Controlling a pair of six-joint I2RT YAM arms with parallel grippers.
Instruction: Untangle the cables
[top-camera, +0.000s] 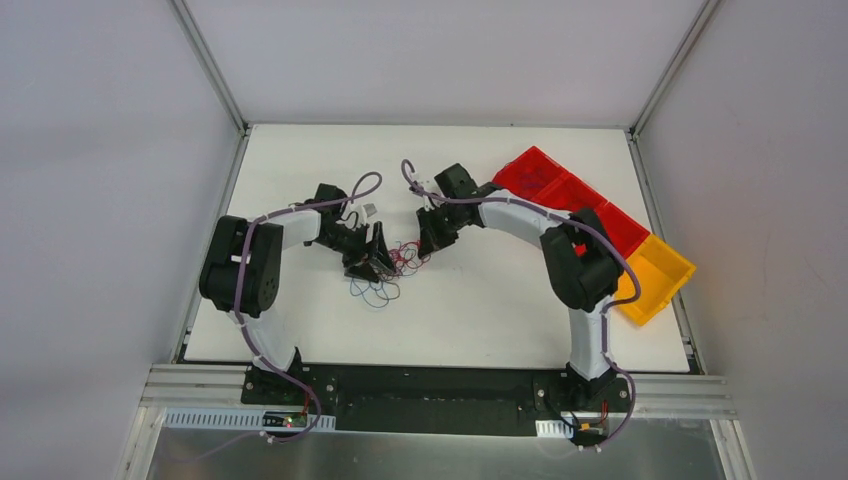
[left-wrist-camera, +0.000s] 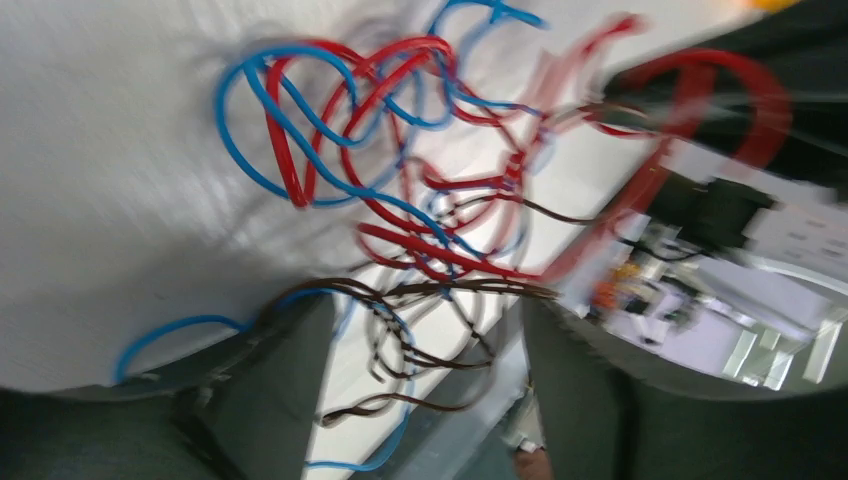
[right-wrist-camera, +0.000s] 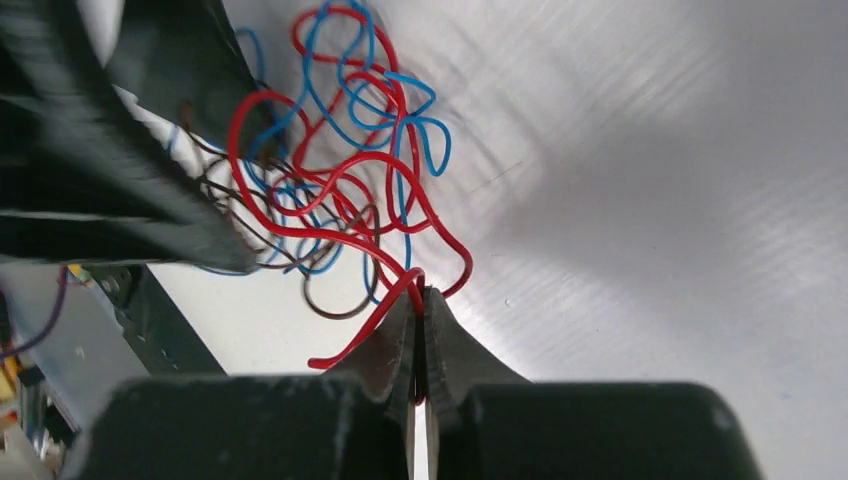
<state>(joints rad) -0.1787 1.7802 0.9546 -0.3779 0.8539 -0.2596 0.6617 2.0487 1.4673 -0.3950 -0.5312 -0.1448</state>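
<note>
White table (top-camera: 300, 160) inside a grey-walled enclosure; red bins (top-camera: 560, 185) and yellow bin (top-camera: 655, 275) at its right edge. Cables (top-camera: 392, 268): red, blue and brown tangle, mid-table, between left gripper (top-camera: 372, 257) and right gripper (top-camera: 432, 240). Right wrist view only: right gripper pinched shut on red wire (right-wrist-camera: 360, 325). Left wrist view only: left gripper fingers apart, brown strands loose between them.

The cables (right-wrist-camera: 340, 190) are red, blue and dark brown strands on a plain white table (top-camera: 480, 310). At the right of the top view, the red bins (top-camera: 535, 172) form a row, with one yellow bin (top-camera: 665, 270) at its lower end.
</note>
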